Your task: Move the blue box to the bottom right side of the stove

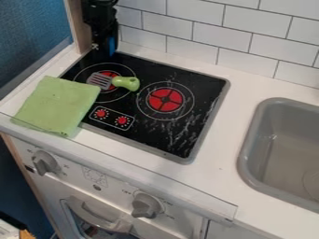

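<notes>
The black gripper [103, 43] hangs at the upper left, low over the back left corner of the stove [140, 127]. A narrow strip of blue, likely the blue box [112, 45], shows at the gripper's right side; the rest of it is hidden by the gripper. Whether it is held or only stands there, I cannot tell. The stove's bottom right part is bare black glass with whitish streaks.
A spatula [126, 83] with a green handle lies across the back left burner. A green cloth [57, 105] covers the stove's left edge and the counter beside it. To the right is a grey sink [248, 149]; a tiled wall [193, 35] rises behind.
</notes>
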Controlling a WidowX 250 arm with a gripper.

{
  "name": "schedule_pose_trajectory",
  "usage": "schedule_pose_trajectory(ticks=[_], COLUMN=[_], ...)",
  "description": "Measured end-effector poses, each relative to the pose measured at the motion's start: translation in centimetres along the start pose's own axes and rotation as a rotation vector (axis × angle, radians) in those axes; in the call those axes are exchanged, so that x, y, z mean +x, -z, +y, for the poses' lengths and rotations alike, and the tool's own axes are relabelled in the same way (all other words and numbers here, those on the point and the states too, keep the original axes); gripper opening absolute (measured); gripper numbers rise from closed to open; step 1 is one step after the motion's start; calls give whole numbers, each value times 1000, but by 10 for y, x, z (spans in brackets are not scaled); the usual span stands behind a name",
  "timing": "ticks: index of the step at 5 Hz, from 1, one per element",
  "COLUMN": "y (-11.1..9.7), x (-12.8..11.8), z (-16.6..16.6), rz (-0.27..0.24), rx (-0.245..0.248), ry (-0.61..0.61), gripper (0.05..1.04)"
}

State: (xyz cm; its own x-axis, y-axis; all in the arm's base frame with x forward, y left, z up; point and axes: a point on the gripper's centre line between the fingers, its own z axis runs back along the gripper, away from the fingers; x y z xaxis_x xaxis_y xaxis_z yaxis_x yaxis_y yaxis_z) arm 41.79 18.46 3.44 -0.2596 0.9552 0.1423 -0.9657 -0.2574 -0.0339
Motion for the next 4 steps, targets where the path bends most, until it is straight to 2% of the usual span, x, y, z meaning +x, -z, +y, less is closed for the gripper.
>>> schedule_pose_trajectory(ticks=[1, 2, 3, 4], y=[-3, -24, -56, -82], x=[-2, -9, -29, -54], z=[4, 8, 20, 47], rz=[6, 36, 65, 110], rx=[-2, -26, -74, -128], ry=[7, 39, 102, 164], gripper=[615, 615, 615, 615])
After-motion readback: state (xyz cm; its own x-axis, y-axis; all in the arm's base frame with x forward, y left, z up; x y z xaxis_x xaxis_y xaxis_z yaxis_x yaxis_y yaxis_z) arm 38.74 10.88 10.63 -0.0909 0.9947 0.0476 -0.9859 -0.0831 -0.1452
